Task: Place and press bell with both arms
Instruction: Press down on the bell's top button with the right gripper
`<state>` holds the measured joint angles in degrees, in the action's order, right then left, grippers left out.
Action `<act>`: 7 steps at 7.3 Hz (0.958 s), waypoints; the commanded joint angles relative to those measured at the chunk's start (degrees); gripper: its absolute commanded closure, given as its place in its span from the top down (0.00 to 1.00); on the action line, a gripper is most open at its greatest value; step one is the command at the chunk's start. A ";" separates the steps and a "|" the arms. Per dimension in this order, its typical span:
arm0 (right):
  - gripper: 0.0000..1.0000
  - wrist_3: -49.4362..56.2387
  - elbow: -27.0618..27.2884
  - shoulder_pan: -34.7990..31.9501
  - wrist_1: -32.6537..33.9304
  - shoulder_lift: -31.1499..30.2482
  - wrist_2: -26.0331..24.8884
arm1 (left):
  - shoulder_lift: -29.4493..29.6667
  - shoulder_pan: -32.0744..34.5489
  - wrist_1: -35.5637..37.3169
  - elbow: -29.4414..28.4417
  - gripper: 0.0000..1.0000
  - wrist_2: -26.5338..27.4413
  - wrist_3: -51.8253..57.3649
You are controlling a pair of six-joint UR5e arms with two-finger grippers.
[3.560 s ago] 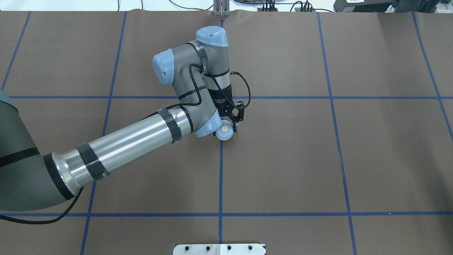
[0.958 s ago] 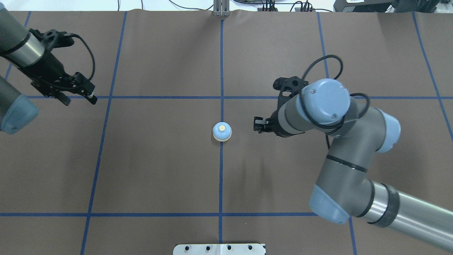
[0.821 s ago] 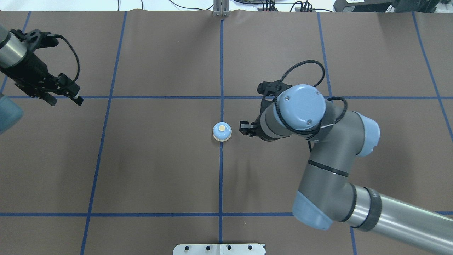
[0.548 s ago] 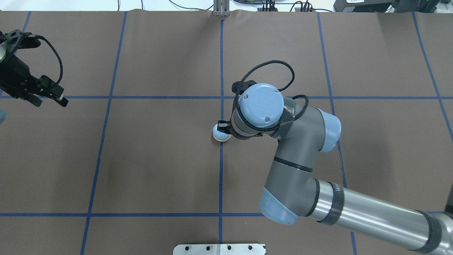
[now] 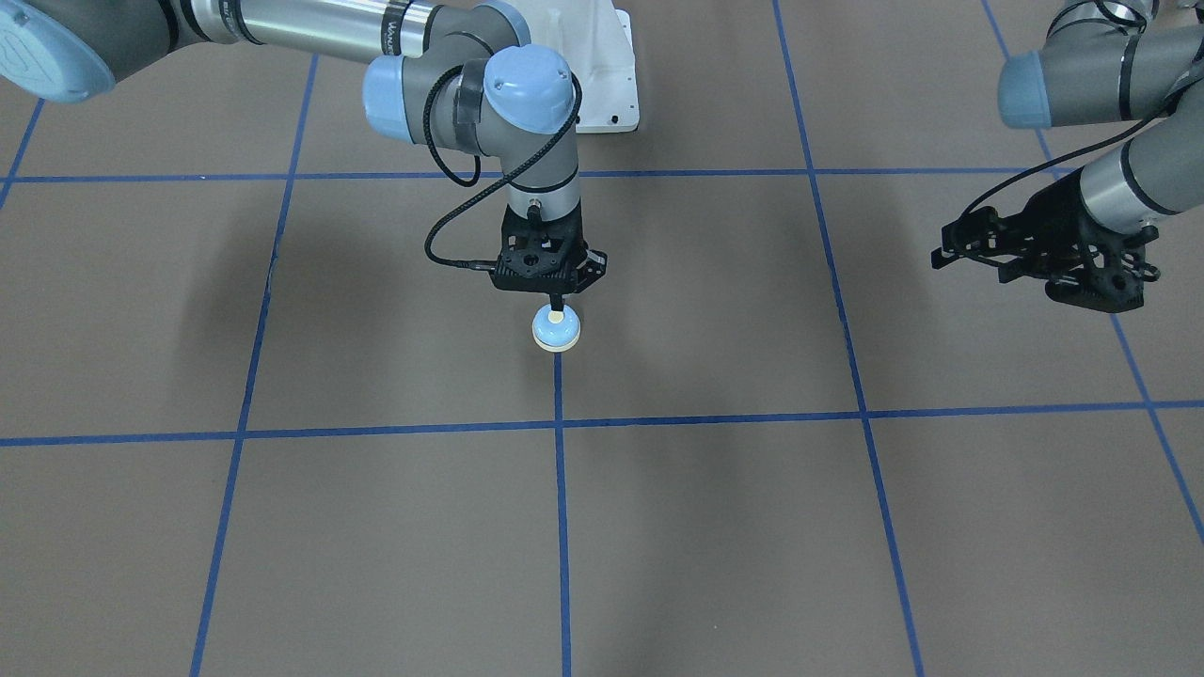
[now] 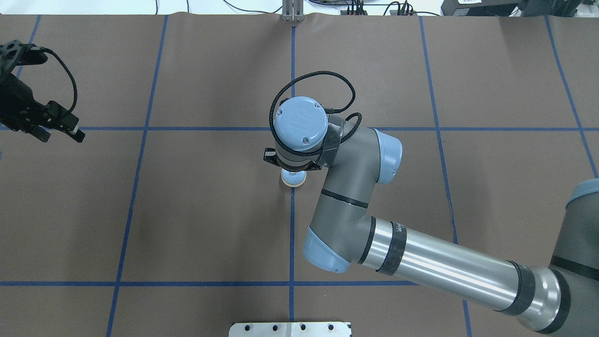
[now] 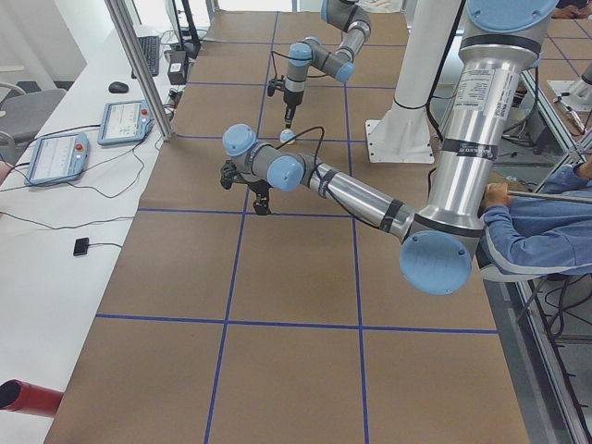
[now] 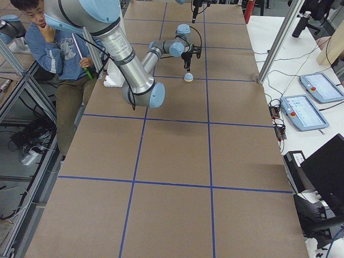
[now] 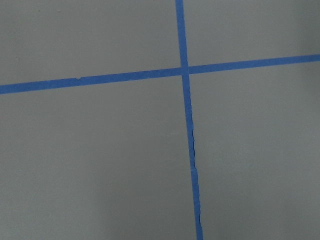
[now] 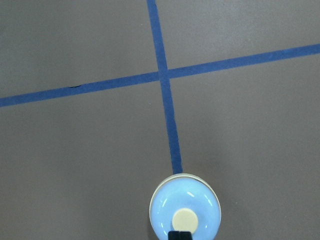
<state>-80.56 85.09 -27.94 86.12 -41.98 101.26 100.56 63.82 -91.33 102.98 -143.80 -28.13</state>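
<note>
Right arm [image 6: 355,196] reaches in over mid-table, wrist pointing straight down. The right gripper [image 5: 557,306] is pinched closed, fingers together in one narrow tip, nothing held btwn them. That tip is just above the cream button [image 10: 184,219] of the bell [image 5: 556,337]. The front view shows the two close together, but the button isn't pushed in yet.

The bell stands upright on the brown table cover [image 5: 376,527], approx. the ctr of the surface and well apart from every edge. It sits on the blue tape line [image 5: 562,489] that runs down the middle, just on the robot's side of a tape crossing.

Over to the left arm [image 5: 1129,179]: the left gripper [image 6: 62,138] hangs above the cover over the surface's left half, well apart from the bell. Its fingers are spread, holding nothing. Its wrist cam sees only bare cover w/ a tape cross.

A person [image 8: 59,48] sits just beside the table on the robot's side.
</note>
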 commanded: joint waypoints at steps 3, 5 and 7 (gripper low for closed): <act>0.00 0.14 -3.87 -1.07 -2.79 0.15 2.80 | -0.01 -0.10 0.01 0.03 0.99 -0.08 -0.08; 0.00 -0.04 -5.63 -1.07 -5.51 0.24 3.41 | 0.07 -0.19 0.01 -0.06 0.99 -0.08 -0.08; 0.00 0.05 -5.55 -1.42 -5.44 1.11 4.55 | -0.01 -0.19 0.01 0.02 0.99 -0.08 -0.08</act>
<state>-80.56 79.61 -29.27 80.81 -41.54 104.93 100.61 63.65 -91.32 102.94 -143.88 -28.21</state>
